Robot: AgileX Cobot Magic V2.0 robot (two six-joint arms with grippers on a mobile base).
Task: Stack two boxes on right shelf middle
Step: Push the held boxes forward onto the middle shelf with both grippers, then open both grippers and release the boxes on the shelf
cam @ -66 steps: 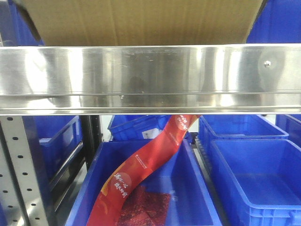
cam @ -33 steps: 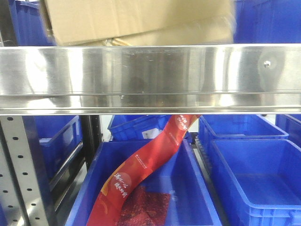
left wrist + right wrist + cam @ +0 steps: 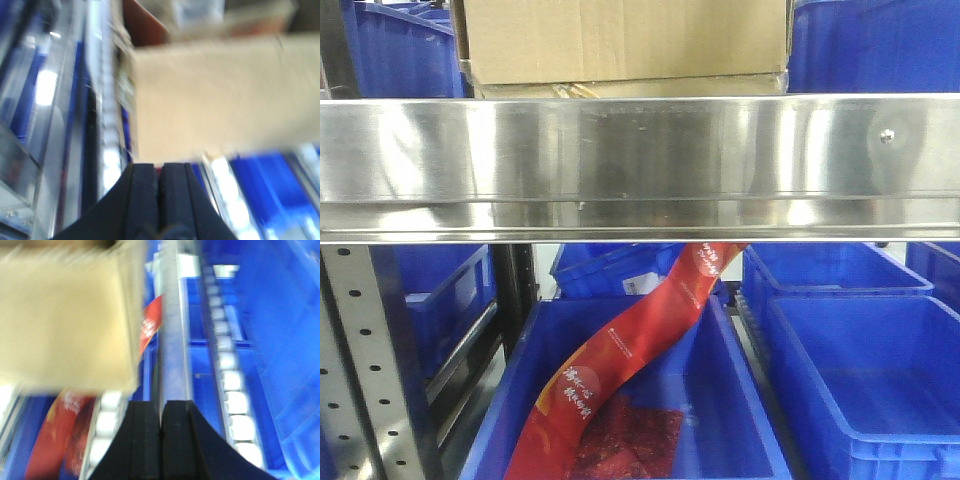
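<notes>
From my remote station, I am watching a brown cardboard box [image 3: 625, 40] sitting squarely on top of a second cardboard box [image 3: 630, 89], of which only a thin strip is showing above the front lip of the stainless-steel shelf [image 3: 640, 165]; the pair is standing toward the middle of the shelf's front edge, with blue bins [image 3: 880, 45] flanking it on both sides. A small rivet [image 3: 887, 135] is glinting near the right end of the lip, and a perforated upright [image 3: 370, 370] is dropping from the shelf's lower left. Below, a red printed banner [image 3: 620, 360] is curling down into an open blue bin [image 3: 750, 440], with another blue bin [image 3: 865, 385] just beside it on the right. In the left wrist view, I am seeing the left gripper [image 3: 160, 180] with its black fingers pressed together and holding nothing, a blurred cardboard face [image 3: 225, 97] across the middle and right of the frame beyond it. In the right wrist view, the right gripper [image 3: 161, 427] is likewise showing its fingers pressed together on nothing, with a blurred cardboard side [image 3: 65, 320] at upper left, a steel rail [image 3: 172, 330] running straight ahead and a row of white rollers [image 3: 227, 365] lying alongside it.
</notes>
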